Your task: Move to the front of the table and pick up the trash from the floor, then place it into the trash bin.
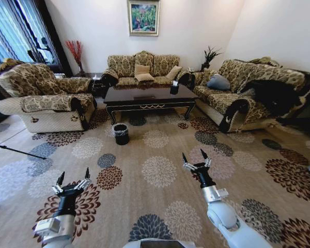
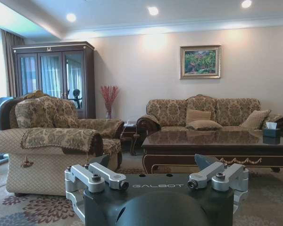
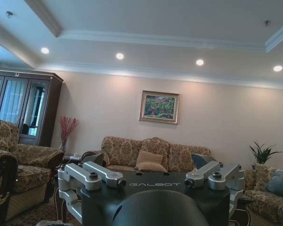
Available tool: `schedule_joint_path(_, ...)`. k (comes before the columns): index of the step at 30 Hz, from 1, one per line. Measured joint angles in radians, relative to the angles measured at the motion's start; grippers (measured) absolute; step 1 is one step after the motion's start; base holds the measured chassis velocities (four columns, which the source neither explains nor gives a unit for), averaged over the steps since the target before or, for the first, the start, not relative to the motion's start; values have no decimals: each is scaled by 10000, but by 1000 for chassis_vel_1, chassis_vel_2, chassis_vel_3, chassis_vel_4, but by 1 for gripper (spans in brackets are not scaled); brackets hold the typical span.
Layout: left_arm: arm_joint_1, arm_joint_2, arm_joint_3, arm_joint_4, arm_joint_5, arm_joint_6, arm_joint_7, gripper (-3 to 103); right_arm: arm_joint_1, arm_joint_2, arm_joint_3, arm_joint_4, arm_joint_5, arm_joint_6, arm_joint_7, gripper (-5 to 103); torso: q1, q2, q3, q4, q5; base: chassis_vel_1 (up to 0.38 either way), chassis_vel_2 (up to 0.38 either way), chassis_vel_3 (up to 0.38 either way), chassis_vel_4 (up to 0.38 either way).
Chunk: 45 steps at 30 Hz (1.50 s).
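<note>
The table of dark glossy wood stands across the carpet ahead, also seen as the table with a gold ornament on its front edge. The trash bin, small, black and plastic-lined, sits on the carpet just before the table's left front leg. I cannot make out the trash on the flowered carpet; it is out of view. My left gripper is raised at the near left, open and holding nothing. My right gripper is raised at the near right, open too, far short of table and bin.
A patterned armchair flanks the table on the left, a sofa on the right, another sofa behind. A black tissue box stands on the table. A thin dark rod lies on the floor at left. Open carpet stretches toward the bin.
</note>
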Motion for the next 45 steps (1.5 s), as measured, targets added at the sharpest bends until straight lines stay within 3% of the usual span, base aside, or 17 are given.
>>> schedule_joint_path(33,0,0,0,0,0,0,0,100,0,0,1,0,0,0,0,100,727,1609,879,0,0,0,0,0,0)
schedule_joint_path(45,0,0,0,0,0,0,0,100,0,0,0,0,0,0,0,100,745,1651,905,1,0,0,0,0,0)
